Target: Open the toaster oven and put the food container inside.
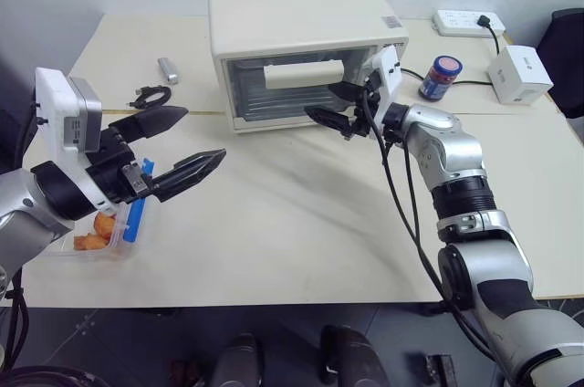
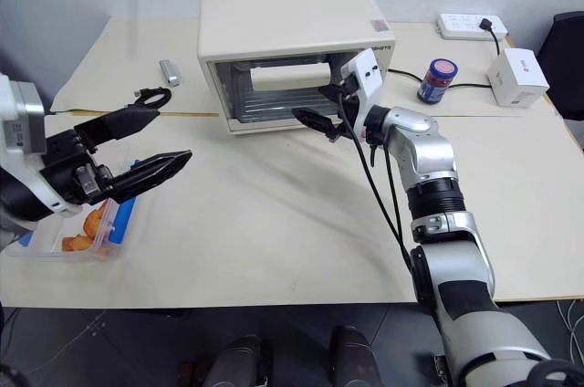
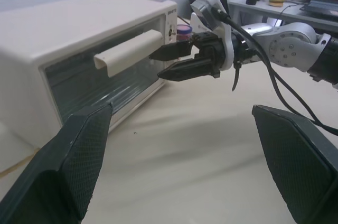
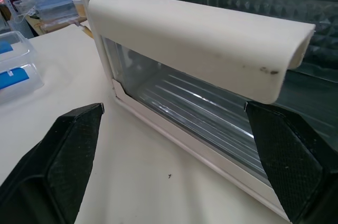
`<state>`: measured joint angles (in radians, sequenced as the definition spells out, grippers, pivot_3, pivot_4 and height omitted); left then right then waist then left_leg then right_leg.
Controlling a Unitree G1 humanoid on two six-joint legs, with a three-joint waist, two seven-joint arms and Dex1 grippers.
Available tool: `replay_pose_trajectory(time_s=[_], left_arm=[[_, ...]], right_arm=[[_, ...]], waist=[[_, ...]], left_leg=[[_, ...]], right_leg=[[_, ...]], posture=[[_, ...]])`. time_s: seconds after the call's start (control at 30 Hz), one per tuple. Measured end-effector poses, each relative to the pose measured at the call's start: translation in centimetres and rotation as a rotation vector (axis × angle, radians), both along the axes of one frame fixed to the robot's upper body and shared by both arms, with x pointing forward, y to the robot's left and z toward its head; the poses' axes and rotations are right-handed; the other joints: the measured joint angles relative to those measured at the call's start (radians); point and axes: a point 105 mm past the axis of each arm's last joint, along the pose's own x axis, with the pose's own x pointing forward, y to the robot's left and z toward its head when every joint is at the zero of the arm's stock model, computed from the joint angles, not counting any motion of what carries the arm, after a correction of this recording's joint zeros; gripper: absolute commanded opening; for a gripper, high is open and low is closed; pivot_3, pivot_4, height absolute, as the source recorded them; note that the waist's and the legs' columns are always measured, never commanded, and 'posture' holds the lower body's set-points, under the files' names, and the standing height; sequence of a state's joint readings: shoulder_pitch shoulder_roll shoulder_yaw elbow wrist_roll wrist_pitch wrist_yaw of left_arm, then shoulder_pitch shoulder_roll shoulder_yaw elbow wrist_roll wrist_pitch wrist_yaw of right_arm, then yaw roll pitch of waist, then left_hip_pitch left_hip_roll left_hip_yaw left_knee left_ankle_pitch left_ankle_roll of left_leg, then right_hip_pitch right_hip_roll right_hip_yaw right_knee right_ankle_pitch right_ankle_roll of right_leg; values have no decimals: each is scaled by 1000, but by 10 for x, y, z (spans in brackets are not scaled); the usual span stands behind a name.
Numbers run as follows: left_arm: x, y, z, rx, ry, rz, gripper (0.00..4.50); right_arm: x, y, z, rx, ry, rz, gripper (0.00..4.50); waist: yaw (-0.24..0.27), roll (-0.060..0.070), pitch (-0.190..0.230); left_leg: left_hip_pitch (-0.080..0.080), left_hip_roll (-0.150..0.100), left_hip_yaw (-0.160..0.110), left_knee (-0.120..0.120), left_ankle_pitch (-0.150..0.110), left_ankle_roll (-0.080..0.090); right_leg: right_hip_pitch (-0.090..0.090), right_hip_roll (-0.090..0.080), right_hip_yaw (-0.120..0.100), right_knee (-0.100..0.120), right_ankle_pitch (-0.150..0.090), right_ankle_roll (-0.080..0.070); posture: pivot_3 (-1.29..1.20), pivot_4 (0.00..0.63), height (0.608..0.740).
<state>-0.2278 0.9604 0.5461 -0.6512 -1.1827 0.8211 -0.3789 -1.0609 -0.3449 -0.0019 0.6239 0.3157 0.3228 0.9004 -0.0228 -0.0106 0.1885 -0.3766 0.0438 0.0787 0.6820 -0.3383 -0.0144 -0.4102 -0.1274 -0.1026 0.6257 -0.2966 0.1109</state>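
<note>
The cream-white toaster oven (image 1: 301, 22) stands at the back middle of the table with its glass door shut. Its wide handle (image 1: 304, 74) runs across the top of the door. My right gripper (image 1: 324, 102) is open and level, just in front of the handle's right end and not touching it. The right wrist view has the handle (image 4: 195, 39) close ahead, between the spread fingers. The food container (image 1: 100, 227), clear with a blue clip and orange pieces, lies at the table's left front. My left gripper (image 1: 204, 135) hangs open and empty above the table beside it, partly covering it.
At the back right are a white power strip (image 1: 467, 22), a small white box (image 1: 518, 74) and a blue jar with a red label (image 1: 442, 78). A small silver object (image 1: 168, 69) and a coiled black cable (image 1: 151, 95) lie left of the oven.
</note>
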Motion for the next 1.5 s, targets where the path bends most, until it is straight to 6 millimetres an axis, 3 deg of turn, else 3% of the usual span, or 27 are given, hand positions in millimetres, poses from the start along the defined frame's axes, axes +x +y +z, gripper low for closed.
replay_pose_trajectory(time_s=[0.2, 0.37, 0.63, 0.73, 0.97, 1.17, 1.33, 1.5], left_arm=[[3, -3, -1, 7, -1, 5, 4500], [10, -4, -9, 5, 17, 13, 4500], [30, 17, -14, 1, 36, 94, 4500], [40, 18, -5, -30, 11, 97, 3974], [69, 11, 29, 44, -92, 73, 1887], [98, -8, 7, 164, -22, 26, 41], [108, -35, -38, 313, 117, -49, 13], [108, -42, -47, 374, 131, -76, 13]], right_arm=[[3, -3, -3, -25, -8, -8, 4451], [-11, 1, 9, 28, -57, 88, 4451], [-36, -5, -3, 15, -27, 162, 4451], [-47, -5, -14, 5, -1, 198, 4500], [-70, -7, -34, -36, 2, 236, 4500], [-78, -4, -43, -35, -5, 226, 4500], [-85, -8, -56, -36, 15, 201, 4500], [-88, -13, -59, -59, 16, 175, 4500]], waist=[[-6, 0, 0], [-6, 1, 0], [-5, 1, 0], [-6, 1, 1], [-6, 1, 1], [-6, 0, 1], [-4, 0, 1], [-5, 0, 1]], left_leg=[[0, 2, 1, -1, 0, -2], [0, 3, 3, -1, 0, -2], [0, 4, 5, -1, -1, -3], [1, 5, 7, -1, -1, -3], [1, 6, 12, -2, -1, -4], [2, 6, 14, -2, -2, -4], [1, 6, 15, -1, -2, -4], [2, 7, 16, 0, -2, -4]], right_leg=[[-2, 3, 2, 0, 0, 0], [-2, 3, 3, 0, 0, 0], [-4, 6, 6, 0, 0, 0], [-4, 7, 8, 0, 0, 0], [-7, 11, 13, 0, 0, 0], [-8, 11, 15, 1, 0, 0], [-9, 11, 16, 1, 0, 1], [-9, 12, 17, 2, 0, 1]], posture=[[0, 150, 740], [0, 150, 740], [0, 150, 740], [0, 150, 740], [0, 150, 740], [0, 150, 740], [0, 150, 740], [0, 150, 740]])
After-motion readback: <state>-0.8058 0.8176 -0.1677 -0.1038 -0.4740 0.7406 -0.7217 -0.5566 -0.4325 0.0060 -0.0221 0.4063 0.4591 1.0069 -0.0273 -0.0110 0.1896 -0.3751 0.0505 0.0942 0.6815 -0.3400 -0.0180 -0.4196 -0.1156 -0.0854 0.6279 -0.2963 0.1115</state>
